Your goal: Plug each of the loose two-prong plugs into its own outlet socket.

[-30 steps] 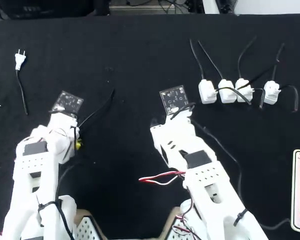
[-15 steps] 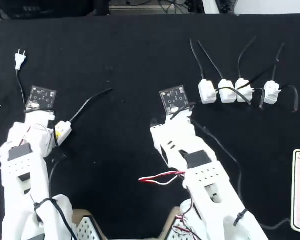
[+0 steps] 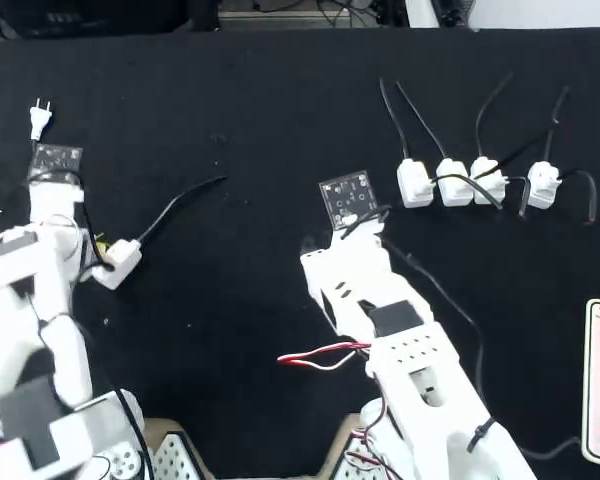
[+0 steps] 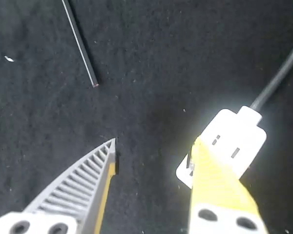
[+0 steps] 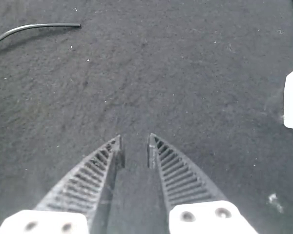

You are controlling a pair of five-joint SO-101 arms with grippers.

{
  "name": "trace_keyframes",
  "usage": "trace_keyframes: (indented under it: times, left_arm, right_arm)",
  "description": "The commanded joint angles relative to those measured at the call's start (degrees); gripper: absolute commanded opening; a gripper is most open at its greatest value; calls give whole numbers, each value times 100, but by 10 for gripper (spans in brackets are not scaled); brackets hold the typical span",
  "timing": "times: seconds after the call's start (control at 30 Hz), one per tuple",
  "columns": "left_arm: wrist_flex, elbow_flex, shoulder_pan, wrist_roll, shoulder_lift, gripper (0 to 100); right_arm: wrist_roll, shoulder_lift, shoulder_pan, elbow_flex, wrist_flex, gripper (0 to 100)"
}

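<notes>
Left wrist view gives me the white socket (image 4: 237, 139) — two narrow slots in its face, black cord off the back — lying against the tip of the yellow finger (image 4: 217, 187). My left gripper (image 4: 154, 142) is spread wide, gripping nothing. The loose white plug (image 3: 40, 117) lies just beyond that arm, prongs pointing away. My right gripper (image 5: 135, 141) hangs over the black table (image 5: 185, 58), fingers barely parted, empty.

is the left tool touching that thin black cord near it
Apart. The left wrist view shows bare mat between the end of the cord and both fingers of the open left tool.
</notes>
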Motion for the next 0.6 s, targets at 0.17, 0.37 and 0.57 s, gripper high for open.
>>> trace_keyframes:
  times: [0.17,0.37,0.57]
  left_arm:
    - [1178,-514,4,-334,308,245]
    - [2048,-576,13,-703,299,245]
    - [2532,-576,233,-686,299,245]
  right_arm:
    - [-9,-163,88,-92,-158,78]
    - [-9,-163,88,-92,-167,78]
    - [-9,-145,88,-92,-167,78]
